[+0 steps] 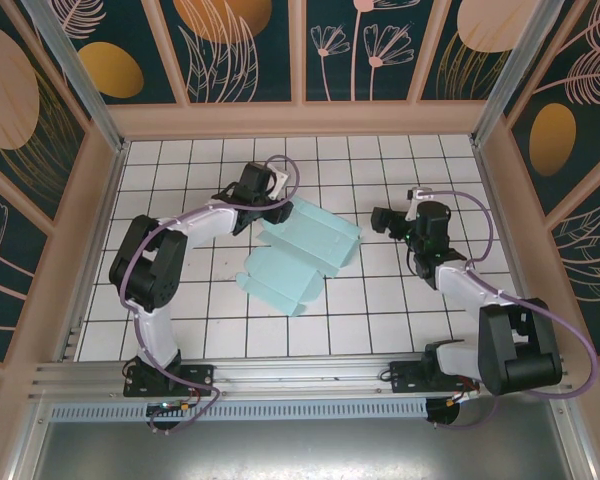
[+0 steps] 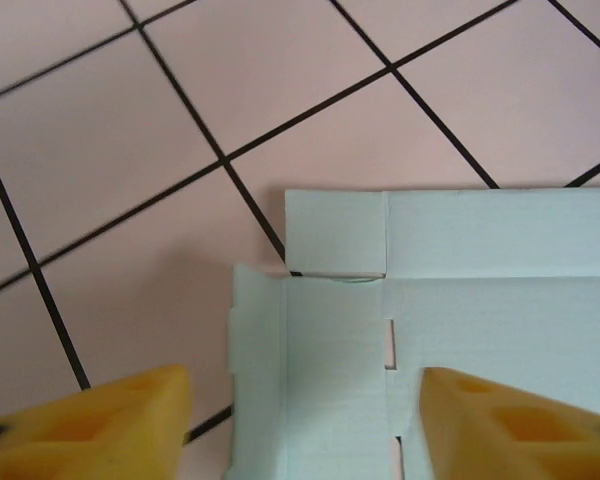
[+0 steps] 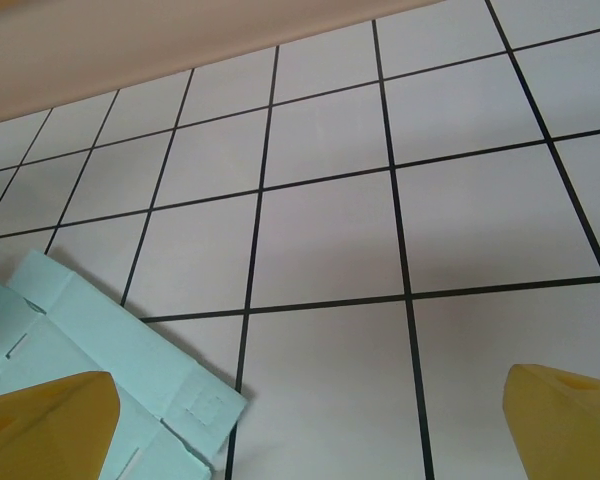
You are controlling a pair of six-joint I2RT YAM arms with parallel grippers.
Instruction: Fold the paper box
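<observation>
Top external view puts the left gripper (image 1: 278, 208) at the ten o'clock corner of the paper box (image 1: 302, 258), jaws parted and holding nothing. In the left wrist view its yellow fingers (image 2: 110, 420) straddle a flat side flap (image 2: 260, 380). The box lies mid-table, mostly an open creased sheet, so I judge nearly all the folding is left. Bare tiles (image 1: 180, 300) ring it on every side. At three o'clock the right gripper (image 1: 382, 220) hangs wide open, just clear of the box's edge.
</observation>
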